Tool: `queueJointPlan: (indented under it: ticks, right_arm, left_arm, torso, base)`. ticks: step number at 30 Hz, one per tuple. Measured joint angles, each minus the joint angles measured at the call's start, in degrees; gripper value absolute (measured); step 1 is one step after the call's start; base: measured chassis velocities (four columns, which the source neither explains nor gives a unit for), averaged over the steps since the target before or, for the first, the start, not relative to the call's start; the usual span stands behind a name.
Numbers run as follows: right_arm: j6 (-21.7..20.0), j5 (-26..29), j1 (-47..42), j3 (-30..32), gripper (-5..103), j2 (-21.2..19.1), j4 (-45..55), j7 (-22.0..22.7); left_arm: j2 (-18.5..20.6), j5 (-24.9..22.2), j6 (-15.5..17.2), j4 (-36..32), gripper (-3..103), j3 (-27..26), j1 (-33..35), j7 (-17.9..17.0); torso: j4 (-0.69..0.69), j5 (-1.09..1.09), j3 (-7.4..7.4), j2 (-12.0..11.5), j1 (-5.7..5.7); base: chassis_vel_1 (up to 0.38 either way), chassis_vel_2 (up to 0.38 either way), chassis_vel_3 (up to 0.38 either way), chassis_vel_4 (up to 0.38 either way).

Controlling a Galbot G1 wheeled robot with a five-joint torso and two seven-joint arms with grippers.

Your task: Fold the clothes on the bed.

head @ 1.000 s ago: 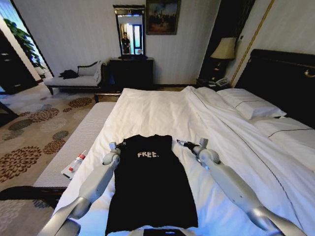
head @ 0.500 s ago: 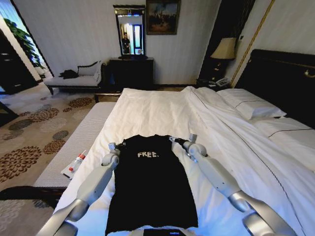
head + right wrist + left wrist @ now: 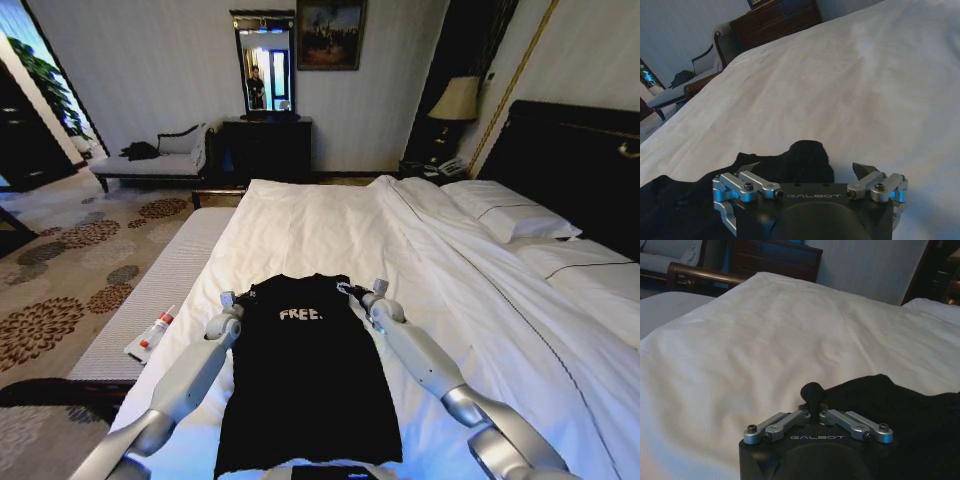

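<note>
While both arms reach forward over the bed [image 3: 330, 215], the head view shows the black T-shirt [image 3: 308, 370] lying flat on the smooth white duvet, its small white "FREE" lettering across the chest. The left tool [image 3: 236, 298] sits at the shirt's 10 o'clock corner, the right tool [image 3: 356, 290] at its 2 o'clock corner, both touching the soft cloth. White pillows [image 3: 510, 215] rest against the tall dark headboard [image 3: 580, 165] at 3 o'clock.

From the left wrist view, the left tool [image 3: 813, 396] has its dark fingers pressed together, pinching a rounded bunch of the T-shirt [image 3: 900, 415]; the silver linkage bars fold inward above the black housing. White bedding [image 3: 790, 340] spreads wrinkled beyond.

From the right wrist view, the right tool [image 3: 807, 165] stands spread, its metal links splayed wide, with a soft hump of the T-shirt [image 3: 807, 157] rising between the fingers.
</note>
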Motion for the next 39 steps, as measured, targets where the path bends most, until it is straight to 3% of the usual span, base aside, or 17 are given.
queueJointPlan:
  ticks: [5, 6, 7, 11, 13, 19, 21, 28, 32, 39]
  right_arm:
    - [0.16, -0.61, 0.19, -0.12, 98, 0.47, -1.04, -0.15]
    - [0.28, -0.66, 0.27, -0.12, 88, 0.49, -1.42, -0.23]
    - [0.28, -0.66, 0.27, -0.12, 88, 0.49, -1.42, -0.23]
    - [0.61, -0.69, 0.46, -0.14, 66, 0.21, -2.0, -0.77]
    - [0.63, -0.69, 0.47, -0.16, 66, 0.15, -2.0, -0.84]
    - [0.81, -0.93, 0.68, -0.56, 39, 0.17, -2.01, -0.93]
    - [0.93, -1.27, 0.77, -0.74, 39, 0.18, -2.11, -0.93]
    - [1.23, -1.99, 0.98, -1.85, 7, 0.27, -2.2, -1.13]
    - [1.29, -2.11, 1.18, -2.09, 1, 0.41, -2.2, -0.82]
    - [1.33, -2.25, 0.88, -2.12, 1, -0.4, 0.22, 0.73]
  left_arm:
    - [0.13, -0.1, 0.11, -0.82, 2, 0.35, 0.25, -0.42]
    - [0.16, -0.11, 0.12, -0.82, 2, 0.41, 0.25, -0.45]
    - [0.16, -0.11, 0.12, -0.82, 2, 0.41, 0.25, -0.45]
    - [0.16, -0.1, 0.13, -0.69, 2, 0.59, 0.1, -0.51]
    - [0.16, -0.1, 0.13, -0.65, 2, 0.63, 0.03, -0.51]
    - [0.08, -0.14, 0.17, -0.44, 2, 0.85, -0.28, -0.61]
    - [0.08, -0.16, 0.18, -0.46, 2, 0.87, -0.3, -0.61]
    - [0.22, -0.26, 0.2, -0.5, 2, 0.97, -0.37, -0.63]
    - [0.23, -0.29, 0.2, -0.5, 2, 0.89, -0.37, -0.63]
    - [0.29, -0.56, 0.17, -0.98, 2, 0.25, -0.72, -0.78]
  torso:
    - [0.0, 0.0, 0.0, 0.0, -0.01]
    - [0.0, 0.0, 0.0, 0.0, -0.01]
    - [0.0, 0.0, 0.0, 0.0, -0.01]
    - [-0.01, 0.01, 0.0, 0.0, 0.0]
    - [0.0, 0.01, 0.0, 0.0, 0.0]
    - [0.0, 0.01, 0.0, 0.0, 0.0]
    - [0.0, 0.01, 0.0, 0.0, 0.0]
    - [0.0, 0.0, 0.0, 0.0, 0.0]
    - [0.01, 0.0, 0.0, 0.0, 0.0]
    - [0.0, 0.01, 0.0, 0.0, 0.0]
  base:
    - [0.0, 0.0, 0.0, 0.0]
    - [0.0, 0.0, 0.0, 0.0]
    - [0.0, 0.0, 0.0, 0.0]
    - [0.0, 0.0, 0.0, 0.0]
    - [0.0, 0.0, 0.0, 0.0]
    - [0.0, 0.0, 0.0, 0.0]
    - [0.0, 0.0, 0.0, 0.0]
    - [0.0, 0.0, 0.0, 0.0]
    - [0.0, 0.0, 0.0, 0.0]
    - [0.0, 0.0, 0.0, 0.0]
